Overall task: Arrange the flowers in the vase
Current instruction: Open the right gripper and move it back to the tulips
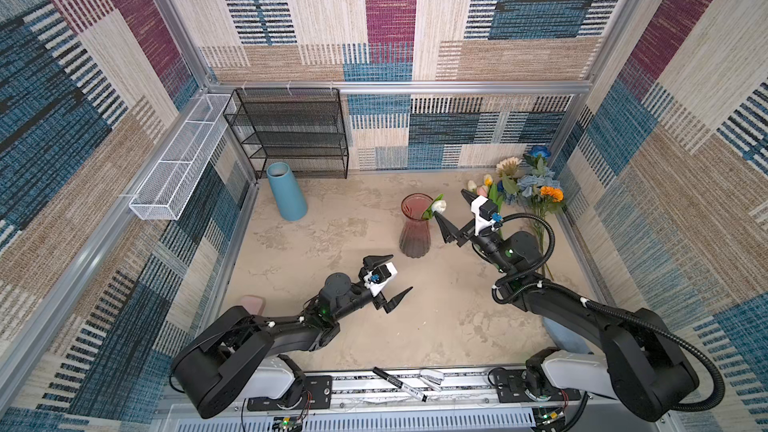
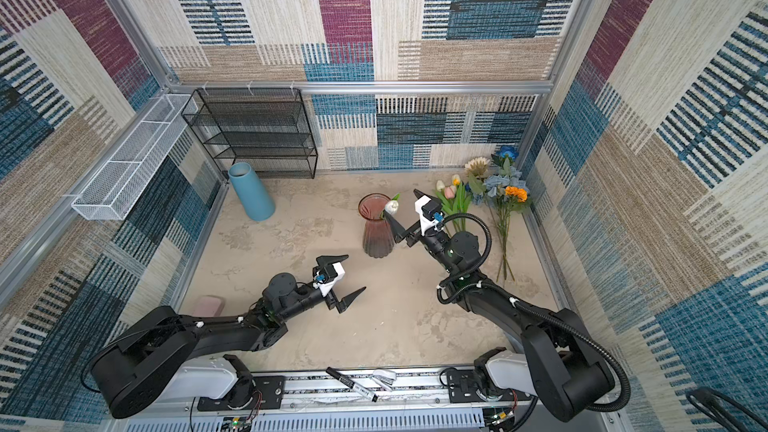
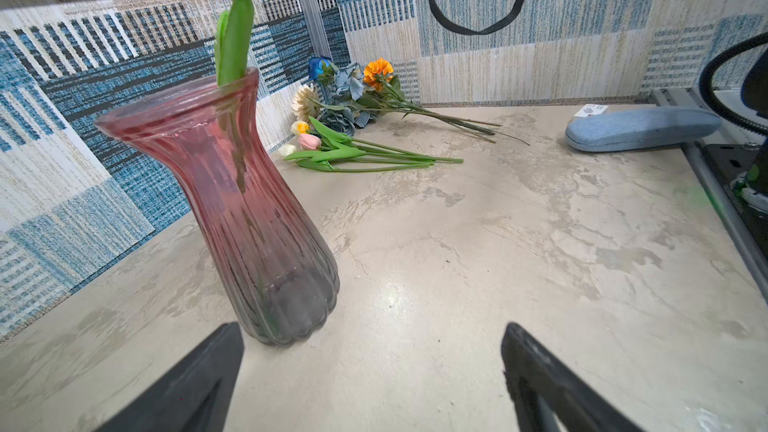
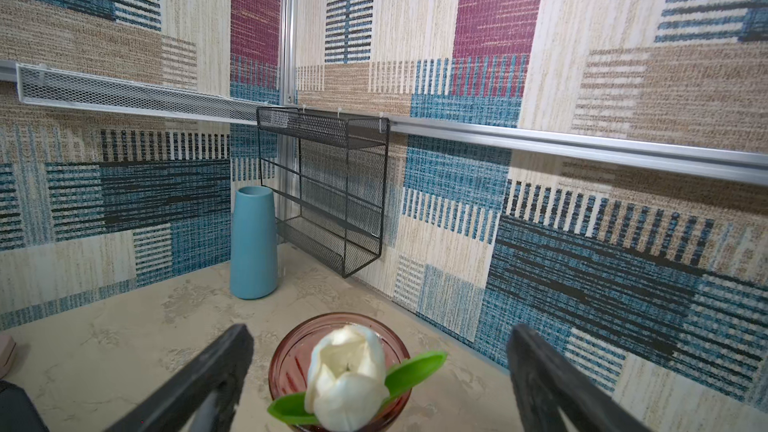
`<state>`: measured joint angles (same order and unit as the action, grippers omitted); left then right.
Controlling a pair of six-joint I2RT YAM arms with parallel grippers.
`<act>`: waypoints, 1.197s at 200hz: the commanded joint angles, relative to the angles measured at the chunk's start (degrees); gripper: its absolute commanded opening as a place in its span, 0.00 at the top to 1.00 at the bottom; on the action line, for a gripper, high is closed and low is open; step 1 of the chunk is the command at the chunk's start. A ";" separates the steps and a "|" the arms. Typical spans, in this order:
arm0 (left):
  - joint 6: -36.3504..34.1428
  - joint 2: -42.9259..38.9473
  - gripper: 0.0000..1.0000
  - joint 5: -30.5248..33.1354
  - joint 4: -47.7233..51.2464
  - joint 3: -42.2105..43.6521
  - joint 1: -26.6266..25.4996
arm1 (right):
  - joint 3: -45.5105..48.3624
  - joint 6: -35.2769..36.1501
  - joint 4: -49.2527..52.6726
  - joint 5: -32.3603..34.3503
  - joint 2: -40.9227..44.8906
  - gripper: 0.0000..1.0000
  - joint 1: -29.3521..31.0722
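**A:** The white tulip (image 1: pixel 438 205) is standing in the pink vase (image 1: pixel 414 228) near the middle of the table (image 1: pixel 415 326), bloom leaning over the rim!

**B:** And the right gripper (image 1: pixel 449 204) hangs just beside it, jaws spread wide, clasping nothing.

**A:** The left gripper (image 1: pixel 401 273)?

**B:** Wide open too, and empty, nearer the front edge. The other flowers (image 1: pixel 521 189) lie heaped in the far right corner.

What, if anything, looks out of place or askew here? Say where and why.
Nothing is spilled or broken. The white tulip leans on the rim of the pink glass vase rather than standing straight. Unrelated to flowers: a blue glasses case on the table and a black marker on the front rail.
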<state>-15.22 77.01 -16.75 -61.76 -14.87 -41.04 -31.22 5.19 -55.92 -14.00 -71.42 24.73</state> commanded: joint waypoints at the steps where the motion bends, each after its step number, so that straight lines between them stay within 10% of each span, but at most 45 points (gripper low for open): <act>1: -1.46 0.32 0.00 0.36 -2.73 -0.46 0.00 | -0.68 0.24 1.79 2.49 1.71 0.01 0.05; 79: -0.68 0.15 0.00 0.04 -3.43 -0.02 0.04 | -1.12 -2.56 11.95 4.76 10.64 0.00 -3.79; 149: 0.07 -2.22 0.00 -0.51 -2.85 0.98 -0.01 | -7.81 -12.44 28.38 0.48 8.11 0.03 -19.62; 198: 0.35 -3.42 0.00 -1.30 -0.78 0.65 0.04 | -31.27 -13.13 61.45 3.04 -17.63 0.46 -22.53; 239: 0.74 -4.29 0.00 -1.18 -0.09 1.14 -0.01 | -37.29 -12.34 69.90 4.46 -29.20 0.62 -22.59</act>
<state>-15.09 73.60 -17.10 -62.11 -14.09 -41.04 -65.71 -7.42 3.86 -11.11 -96.68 2.17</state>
